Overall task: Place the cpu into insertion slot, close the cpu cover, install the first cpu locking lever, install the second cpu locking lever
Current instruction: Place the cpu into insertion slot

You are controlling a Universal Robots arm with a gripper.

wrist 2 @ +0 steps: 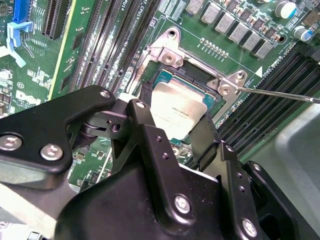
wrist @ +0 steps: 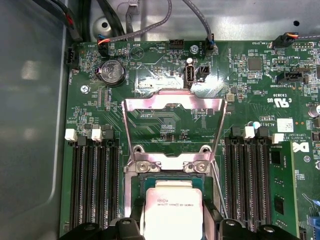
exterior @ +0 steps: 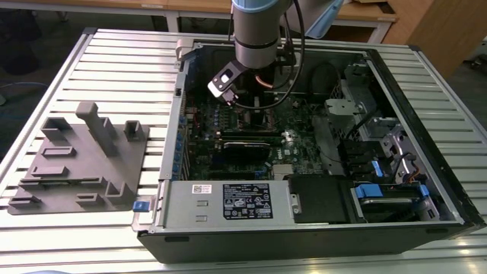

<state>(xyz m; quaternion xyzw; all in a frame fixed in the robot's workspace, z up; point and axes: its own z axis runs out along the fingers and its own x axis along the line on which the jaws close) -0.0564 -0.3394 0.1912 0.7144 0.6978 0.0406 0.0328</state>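
Currently the gripper (wrist 2: pixel 172 120) is pinching the cpu (wrist 2: pixel 176 107) by two opposite edges. The jaws are spread just to chip width, with the black fingers (wrist 2: pixel 149 145) touching both sides. The cpu is showing a flat, square, silvery-tan top face with faint print. It is sitting right over the insertion slot (wrist 2: pixel 170 79). Whether it is fully seated or hanging just above cannot be told.

The slot's dark rim is peeking out around the chip. The cpu cover (wrist: pixel 172 102) is standing hinged open at one edge of the slot, with green motherboard (wrist: pixel 160 127) showing through its window. A thin wire locking lever (wrist 2: pixel 280 93) is sticking out free beside the slot, unlatched.

Long black memory slots (wrist: pixel 92 185) are running along both sides of the slot, close to the fingers. A coin battery (wrist: pixel 112 70) and grey cables (wrist: pixel 150 25) are lying beyond the open cover.

In the exterior view the arm (exterior: pixel 263 34) is reaching down into the open computer case (exterior: pixel 426 85) at about 12 o'clock. The power supply (exterior: pixel 243 201) is sitting at 6 o'clock inside the case. A grey fixture block (exterior: pixel 76 160) is resting on the slatted table (exterior: pixel 114 63) at 9 o'clock of the case.
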